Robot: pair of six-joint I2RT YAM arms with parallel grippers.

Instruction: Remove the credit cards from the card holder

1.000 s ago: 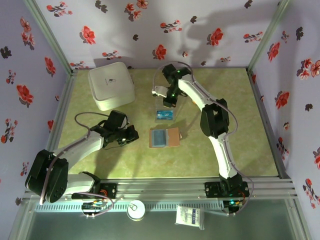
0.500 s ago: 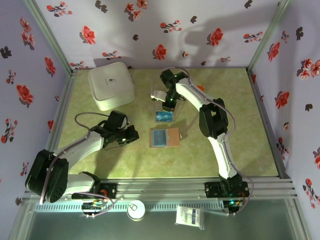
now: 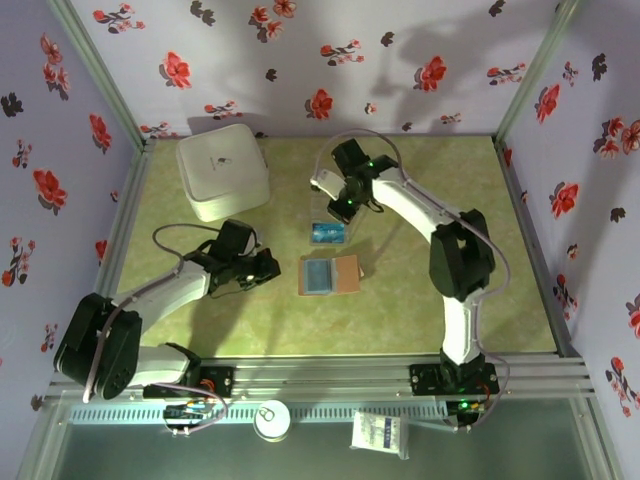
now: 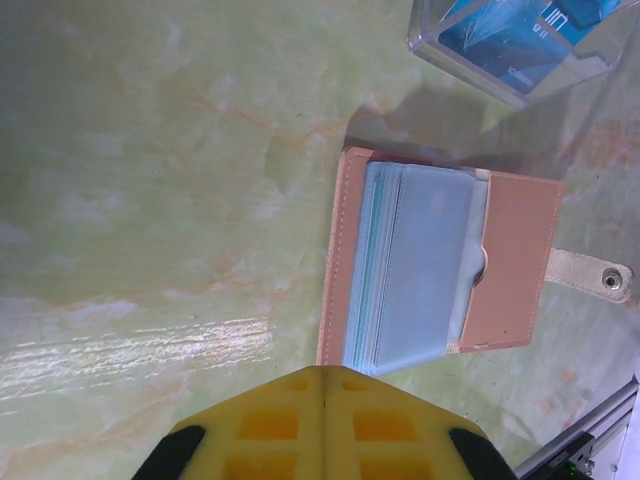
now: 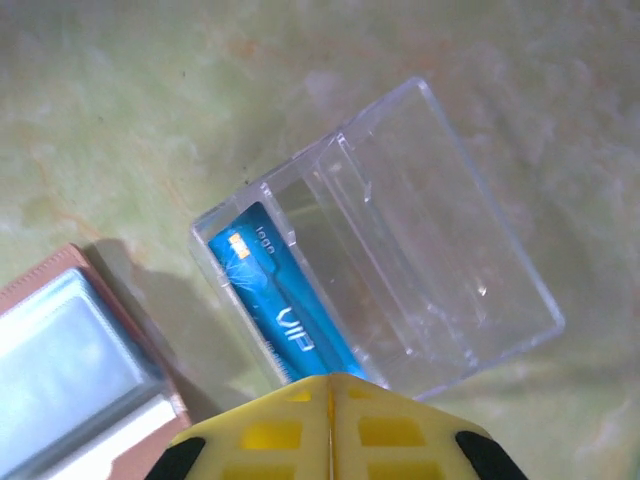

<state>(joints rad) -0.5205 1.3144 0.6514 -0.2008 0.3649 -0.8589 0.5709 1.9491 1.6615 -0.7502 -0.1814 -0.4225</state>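
The card holder (image 3: 331, 274) lies open on the table, tan with blue-grey pockets (image 4: 432, 262). A thin teal edge (image 4: 372, 270) shows along the left side of the pockets. A blue credit card (image 5: 275, 290) stands slanted inside the clear plastic box (image 5: 420, 230), just beyond the holder (image 5: 70, 370). It sits below the closed fingertips of my right gripper (image 5: 330, 378), which hangs over the box (image 3: 330, 222). My left gripper (image 4: 325, 372) is shut with nothing in it, just off the holder's near edge. In the top view it (image 3: 268, 268) sits left of the holder.
A big white square container (image 3: 222, 170) stands at the back left. Floral walls with metal posts close in the table on three sides. A metal rail (image 3: 330, 375) runs along the near edge.
The right arm's elbow has swung to the right while its gripper stayed at the clear box. The blue card, the holder and the left arm have hardly moved.
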